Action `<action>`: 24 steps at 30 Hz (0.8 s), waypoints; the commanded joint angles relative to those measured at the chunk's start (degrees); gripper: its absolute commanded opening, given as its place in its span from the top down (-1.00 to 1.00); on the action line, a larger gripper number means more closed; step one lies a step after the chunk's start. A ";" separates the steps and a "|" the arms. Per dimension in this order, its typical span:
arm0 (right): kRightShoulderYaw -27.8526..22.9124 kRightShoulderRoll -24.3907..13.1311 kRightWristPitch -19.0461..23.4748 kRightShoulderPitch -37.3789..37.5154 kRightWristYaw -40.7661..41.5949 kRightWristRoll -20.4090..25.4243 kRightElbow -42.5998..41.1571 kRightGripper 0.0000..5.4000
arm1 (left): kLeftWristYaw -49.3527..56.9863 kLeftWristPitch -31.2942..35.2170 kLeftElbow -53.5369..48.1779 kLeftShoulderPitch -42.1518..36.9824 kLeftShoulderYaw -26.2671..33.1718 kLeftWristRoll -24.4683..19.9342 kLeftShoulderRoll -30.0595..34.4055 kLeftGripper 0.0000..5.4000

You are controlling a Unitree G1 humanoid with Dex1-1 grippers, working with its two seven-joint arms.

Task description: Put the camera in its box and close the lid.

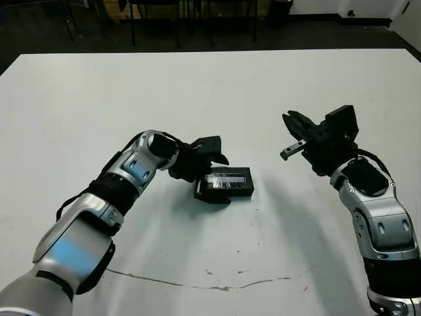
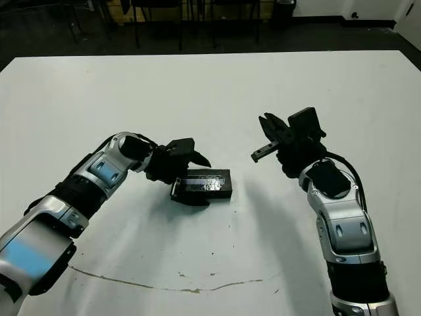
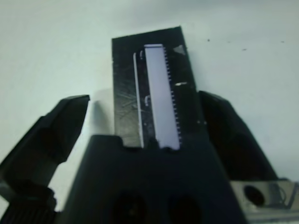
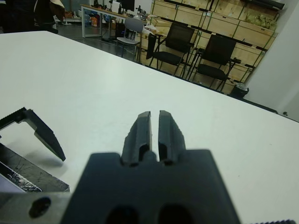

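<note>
The lid [image 1: 230, 178], black with a pale grey-lavender strip along its top, lies flat on the box [image 1: 238, 192] in the middle of the table; only the box's black side wall shows. No camera is in view. My left gripper [image 1: 219, 179] stands open at the left end of this closed block, one finger on each long side. In the left wrist view the lid [image 3: 154, 88] runs between the spread fingers [image 3: 51, 135]. My right gripper [image 1: 291, 122] hangs above the table to the right of the box, shut and holding nothing, as the right wrist view [image 4: 154, 128] confirms.
The white table [image 1: 197, 85] has a thin crack line near its front edge [image 1: 217, 287]. Chairs and crates stand beyond the far edge [image 4: 210, 51].
</note>
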 commanded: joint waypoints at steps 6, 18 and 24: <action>0.31 -0.37 1.33 1.10 -0.21 -0.10 -0.48 1.00 | -1.83 3.52 1.90 7.06 -0.93 2.36 5.26 -1.00; 0.58 -0.17 1.04 1.27 -0.41 -0.13 -0.70 1.00 | -3.28 -0.20 -10.76 16.82 5.83 -1.33 18.92 -1.00; 0.61 -0.01 0.63 1.42 -0.52 -0.09 -0.89 1.00 | -2.61 0.61 -15.22 21.41 9.18 -3.09 24.02 -1.00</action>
